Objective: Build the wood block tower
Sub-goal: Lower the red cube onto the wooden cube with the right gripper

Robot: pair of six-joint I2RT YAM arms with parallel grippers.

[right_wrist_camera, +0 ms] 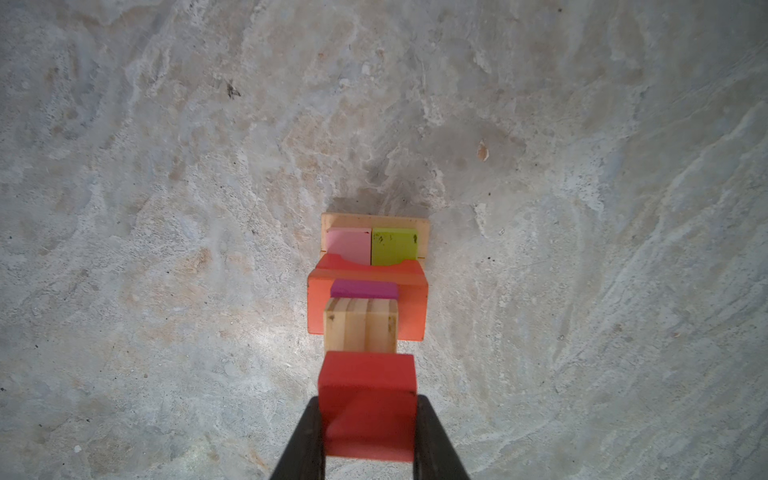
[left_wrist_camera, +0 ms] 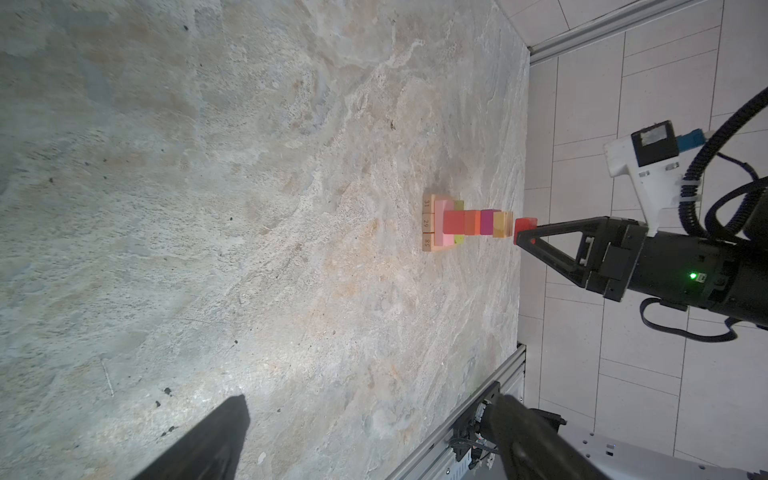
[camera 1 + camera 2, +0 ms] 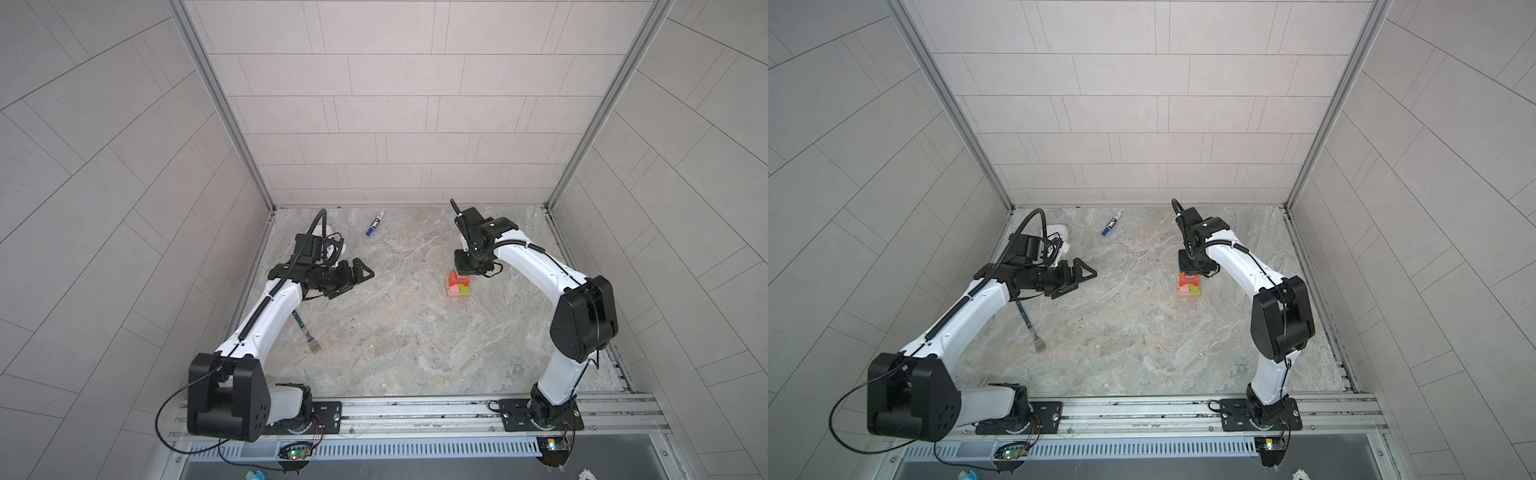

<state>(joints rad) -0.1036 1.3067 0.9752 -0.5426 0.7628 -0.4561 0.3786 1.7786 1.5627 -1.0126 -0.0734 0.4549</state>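
**Red cube (image 1: 368,399) poised over near-complete tower (image 3: 458,286)**

Top views: stands beneath right gripper (image 3: 463,272); left gripper (image 3: 353,284) spread wide, well apart.
Left wrist: hangs just above tan cube (image 2: 502,224), seemingly unseated.
Right wrist: pinched between narrow jaws. Left to do: lowering, release.

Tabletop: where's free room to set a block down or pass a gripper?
Widest free patch: table middle and front, between fork, tower and the base rail. Also open behind, between marker pen and the right arm. Crowded: right gripper holds red cube just above the tower; left gripper open at left.
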